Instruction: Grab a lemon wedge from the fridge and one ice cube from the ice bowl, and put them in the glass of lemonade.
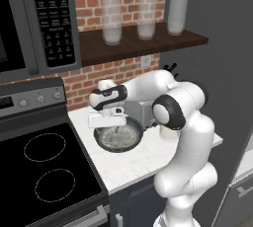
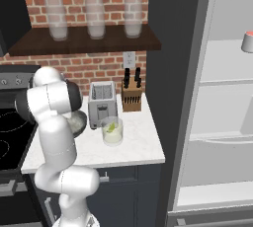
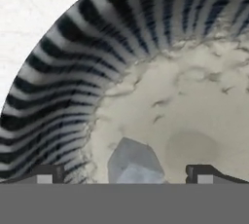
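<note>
lemon wedge [image 2: 111, 128] already sits in the glass of lemonade [image 2: 112, 131] on the bench [image 2: 138, 144]; the hand [image 3: 124, 174], fingers wide and empty, hangs in the ice bowl [image 1: 118, 134] astride an ice cube [image 3: 133, 163], not yet gripped.

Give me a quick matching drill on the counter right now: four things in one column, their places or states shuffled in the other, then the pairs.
Things:
1. ice cube
2. glass of lemonade
3. knife block
4. gripper

Places or states:
A. against the brick wall, right of the toaster
B. inside the ice bowl, between the fingers
C. open, low over the bowl
D. on the white counter in front of the toaster, with a lemon wedge in it

Pairs: 1-B, 2-D, 3-A, 4-C
</note>
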